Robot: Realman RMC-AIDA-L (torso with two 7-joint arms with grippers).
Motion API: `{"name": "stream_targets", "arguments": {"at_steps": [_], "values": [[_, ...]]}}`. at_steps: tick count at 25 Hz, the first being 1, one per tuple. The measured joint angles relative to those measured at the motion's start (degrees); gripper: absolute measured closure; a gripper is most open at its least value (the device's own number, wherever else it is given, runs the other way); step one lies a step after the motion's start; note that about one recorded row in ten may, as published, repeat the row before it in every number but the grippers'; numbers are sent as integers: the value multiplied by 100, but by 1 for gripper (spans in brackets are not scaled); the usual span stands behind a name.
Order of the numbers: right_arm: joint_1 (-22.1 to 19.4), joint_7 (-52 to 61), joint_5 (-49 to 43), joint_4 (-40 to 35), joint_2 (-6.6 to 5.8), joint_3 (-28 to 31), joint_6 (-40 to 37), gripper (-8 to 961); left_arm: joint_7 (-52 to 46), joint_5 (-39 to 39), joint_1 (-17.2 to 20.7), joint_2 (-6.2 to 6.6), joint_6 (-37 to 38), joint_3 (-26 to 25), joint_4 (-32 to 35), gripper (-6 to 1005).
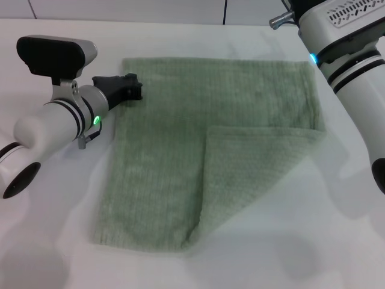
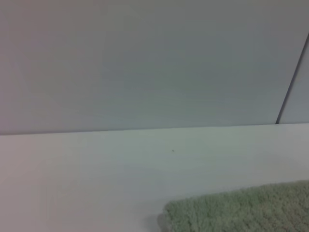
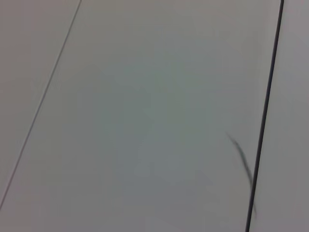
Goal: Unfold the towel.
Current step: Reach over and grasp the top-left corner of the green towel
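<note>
The pale sage-green towel (image 1: 174, 132) lies flat on the white table (image 1: 301, 253). Its near right part is folded over itself as a triangular flap (image 1: 252, 171). My left gripper (image 1: 133, 88) sits low at the towel's far left corner, right beside the left edge, and holds nothing that I can see. A corner of the towel shows in the left wrist view (image 2: 241, 210). My right arm (image 1: 349, 54) is raised at the far right, past the towel's far right corner. Its gripper is out of view, and the right wrist view shows only wall.
The white table stretches around the towel on all sides. A pale panelled wall (image 1: 180, 9) stands behind the table's far edge.
</note>
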Motion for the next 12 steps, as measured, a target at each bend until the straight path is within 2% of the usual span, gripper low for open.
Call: {"name": "stream_targets", "arguments": {"at_steps": [7, 8, 9, 10, 11, 12], "values": [[-10, 29, 29, -162, 0, 44, 151, 136, -4, 0, 42, -3, 27, 0, -7, 1001], [-17, 46, 33, -263, 0, 92, 277, 136, -5, 0, 46, -3, 34, 0, -16, 1001], [-37, 73, 33, -595, -6, 290, 768, 136, -7, 0, 49, -3, 41, 0, -35, 1001], [-37, 73, 33, -595, -6, 290, 768, 136, -7, 0, 49, -3, 41, 0, -35, 1001], [-47, 77, 18, -952, -20, 512, 1417, 137, -8, 0, 50, -3, 47, 0, -42, 1001], [-47, 77, 18, -952, -20, 512, 1417, 137, -8, 0, 52, -3, 59, 0, -50, 1001]]}}
